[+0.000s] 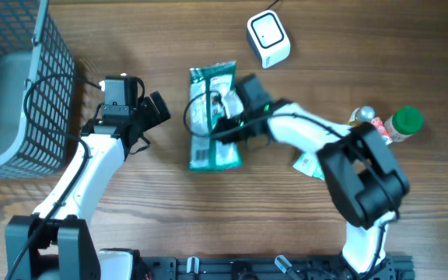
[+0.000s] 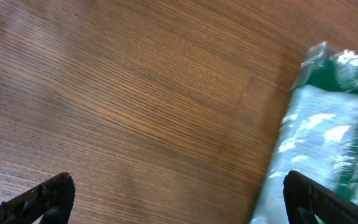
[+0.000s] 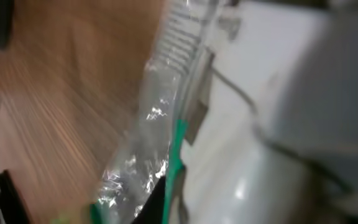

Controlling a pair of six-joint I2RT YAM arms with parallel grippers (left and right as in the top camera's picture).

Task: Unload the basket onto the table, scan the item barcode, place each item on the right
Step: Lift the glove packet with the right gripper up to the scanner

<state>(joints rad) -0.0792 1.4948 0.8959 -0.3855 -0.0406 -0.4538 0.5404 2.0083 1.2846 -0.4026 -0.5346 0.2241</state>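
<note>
Where the green packet (image 1: 208, 152) lies: at the middle of the table (image 1: 131, 218), between the two arms, with the right arm reaching over its right edge.
Long axis: in the overhead view it runs from the far side of the table toward the robot's side, leaning only slightly off that line.
Ends: one short end points toward the far edge, roughly toward the white scanner (image 1: 268, 37); the other points toward the robot's base.
Printed face: a pale panel shows on the near half, but its print is too small to read.
Right fingers (image 1: 228, 109): closed on the packet's middle. In the right wrist view, crinkled clear film with a green strip runs straight in toward the camera, though that view is blurred.
Left fingers (image 2: 48, 198): spread wide and holding nothing, just beside the packet's left edge and apart from it, over bare wood.
Scanner: well apart from the packet, beyond its far end and to the right.
Wire basket (image 1: 22, 85): at the left edge of the table.
Green-capped bottle (image 1: 403, 120): at the right side, behind the right arm.
</note>
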